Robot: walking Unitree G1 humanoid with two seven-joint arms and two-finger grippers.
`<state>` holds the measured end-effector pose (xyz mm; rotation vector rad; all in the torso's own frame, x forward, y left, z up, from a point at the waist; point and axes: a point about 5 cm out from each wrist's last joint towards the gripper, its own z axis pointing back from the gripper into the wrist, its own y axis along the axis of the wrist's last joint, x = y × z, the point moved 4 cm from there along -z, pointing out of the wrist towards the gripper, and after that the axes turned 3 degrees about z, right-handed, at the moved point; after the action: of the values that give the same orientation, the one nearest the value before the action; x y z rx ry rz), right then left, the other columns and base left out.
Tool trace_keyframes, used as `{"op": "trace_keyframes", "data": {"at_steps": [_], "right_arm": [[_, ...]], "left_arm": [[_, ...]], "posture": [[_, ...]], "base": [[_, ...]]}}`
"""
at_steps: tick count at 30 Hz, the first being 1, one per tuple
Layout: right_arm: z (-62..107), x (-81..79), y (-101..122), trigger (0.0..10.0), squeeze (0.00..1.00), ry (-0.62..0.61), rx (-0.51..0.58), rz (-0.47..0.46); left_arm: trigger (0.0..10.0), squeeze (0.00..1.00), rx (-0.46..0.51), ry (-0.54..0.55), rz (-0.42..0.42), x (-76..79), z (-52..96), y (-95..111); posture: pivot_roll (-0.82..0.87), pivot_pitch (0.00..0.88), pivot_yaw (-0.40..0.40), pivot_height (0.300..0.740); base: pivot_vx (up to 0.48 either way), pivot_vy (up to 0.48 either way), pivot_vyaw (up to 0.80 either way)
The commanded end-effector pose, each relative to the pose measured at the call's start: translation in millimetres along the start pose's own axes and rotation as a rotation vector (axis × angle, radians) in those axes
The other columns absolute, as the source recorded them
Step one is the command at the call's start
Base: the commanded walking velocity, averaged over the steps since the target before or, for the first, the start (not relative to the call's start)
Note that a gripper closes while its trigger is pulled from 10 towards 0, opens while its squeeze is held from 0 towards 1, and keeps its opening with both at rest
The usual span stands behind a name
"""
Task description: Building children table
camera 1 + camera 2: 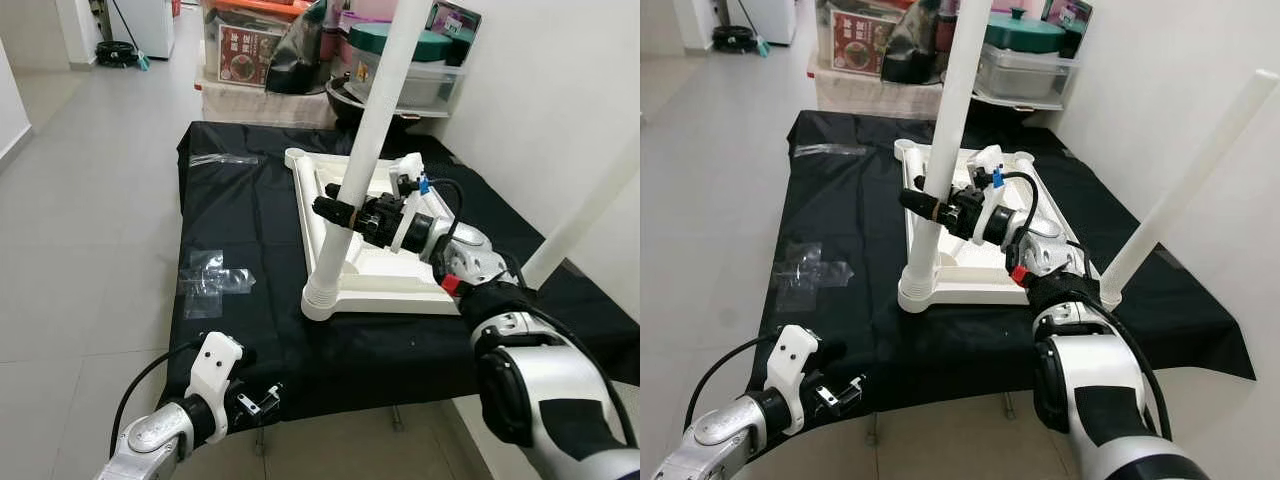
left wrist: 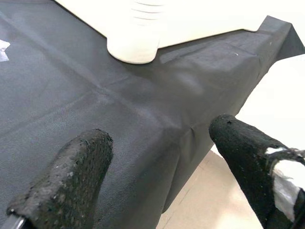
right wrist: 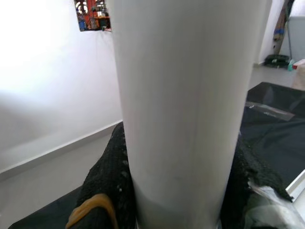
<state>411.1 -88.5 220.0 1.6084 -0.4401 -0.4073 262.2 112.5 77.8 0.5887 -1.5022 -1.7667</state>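
1. The white tabletop [image 1: 385, 272] lies upside down on the black cloth [image 1: 250, 330] spread over the work table, to the right of the cloth's middle. Two white legs already stand up from it: one at its near left corner [image 1: 365, 150] and one at its near right corner [image 1: 1185, 195], slanting away to the right.

2. The far corners [image 1: 295, 156] look bare to me — I judge the job about half done, with two legs left to fit (I see no spare legs lying about, so where they are I cannot say).

3. My right gripper [image 1: 335, 212] reaches forward and left across the tabletop with the arm nearly level, and its black fingers [image 3: 107, 183] are clamped on either side of the near left leg, a little above its ribbed foot. From the right wrist the leg stands snug between the pads. I take it I am seating or turning this leg home — whether it is fully tight I cannot tell.

4. My left gripper [image 1: 258, 400] hangs low at the near edge of the cloth, well apart from the tabletop, its fingers [image 2: 71, 176] spread wide and holding nothing.

5. Clear plastic wrappers [image 1: 212, 272] lie on the left part of the cloth.
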Motion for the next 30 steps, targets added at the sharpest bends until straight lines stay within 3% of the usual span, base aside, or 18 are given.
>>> {"op": "trace_keyframes", "data": {"at_steps": [1,7,12,16,23,26,30], "right_arm": [[0.9,-8.8,-45.2,0.0,0.0,-0.02,-0.133,-0.095],[-4.4,-3.0,-69.4,0.0,0.0,-0.218,-0.227,-0.121],[-3.4,4.0,-76.3,0.0,0.0,-0.344,-0.243,-0.145],[5.4,14.4,-88.3,0.0,0.0,-0.587,-0.226,-0.163],[8.5,12.5,-96.2,0.0,0.0,-0.647,-0.237,-0.174],[25.6,10.2,-107.4,0.0,0.0,-0.853,-0.215,-0.105],[35.0,9.8,-104.0,0.0,0.0,-0.961,-0.183,-0.038]], "left_arm": [[10.0,0.0,0.003,-0.016,0.008,4.1,-0.9,1.0],[10.0,0.0,0.005,-0.02,0.012,4.4,-2.5,1.2],[10.0,0.0,0.006,-0.02,0.01,4.0,-3.2,1.4],[10.0,0.0,0.011,-0.012,0.013,4.4,-3.1,1.5],[10.0,0.0,0.01,-0.01,0.014,5.0,-1.5,0.3],[10.0,0.0,0.01,-0.003,0.012,2.1,-1.4,0.7],[10.0,0.0,0.014,-0.001,0.01,1.2,-3.0,2.1]], "posture": [[0.06,0.0,-0.165,0.74],[0.05,0.0,-0.16,0.74],[0.05,0.0,-0.16,0.74],[0.06,0.0,-0.169,0.74],[0.06,0.0,-0.169,0.74],[0.06,0.0,-0.17,0.74],[0.05,0.0,-0.167,0.74]], "base": [[0.0,0.0,0.0],[0.0,0.0,0.0],[0.0,0.0,0.0],[0.0,0.0,0.0],[0.0,0.0,0.0],[0.0,0.0,0.0],[0.0,0.0,0.0]]}}
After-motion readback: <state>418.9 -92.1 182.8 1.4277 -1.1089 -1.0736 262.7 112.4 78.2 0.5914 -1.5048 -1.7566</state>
